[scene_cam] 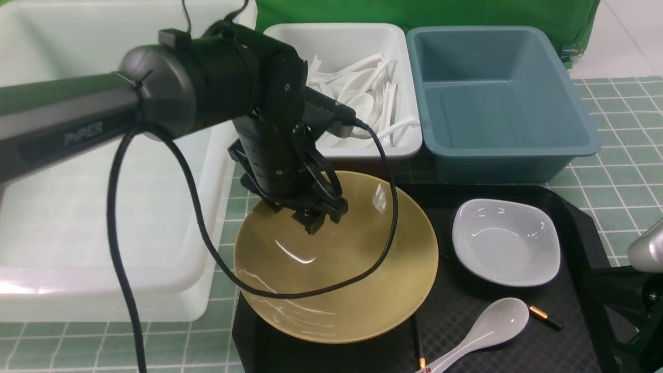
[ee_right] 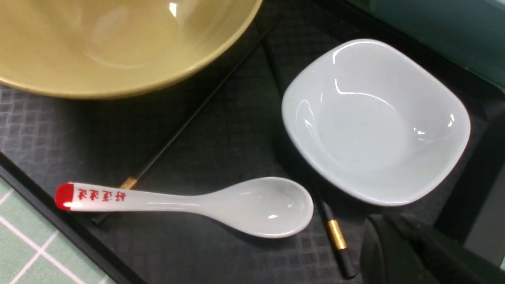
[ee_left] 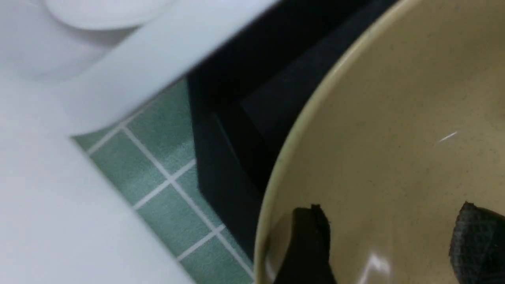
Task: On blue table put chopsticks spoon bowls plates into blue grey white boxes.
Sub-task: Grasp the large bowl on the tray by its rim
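Note:
A large yellow bowl (scene_cam: 336, 259) sits on the left part of the black tray (scene_cam: 575, 217). My left gripper (scene_cam: 316, 220) hangs open just over the bowl's far-left inner side. In the left wrist view both fingers (ee_left: 311, 240) stand wide apart over the bowl (ee_left: 394, 118), one close to its rim, with nothing between them. On the tray's right lie a small white dish (scene_cam: 505, 243), a white spoon (scene_cam: 487, 329) and black chopsticks (scene_cam: 544, 315). My right gripper (ee_right: 382, 217) is shut and empty, hovering beside the dish (ee_right: 375, 122), the spoon (ee_right: 236, 203) and a chopstick end (ee_right: 335, 232).
A big white box (scene_cam: 77, 223) stands to the left of the tray. Behind it are a smaller white box (scene_cam: 336, 31) holding several white spoons and an empty blue-grey box (scene_cam: 497, 114). The left arm's cable loops over the bowl. A green tiled cloth covers the table.

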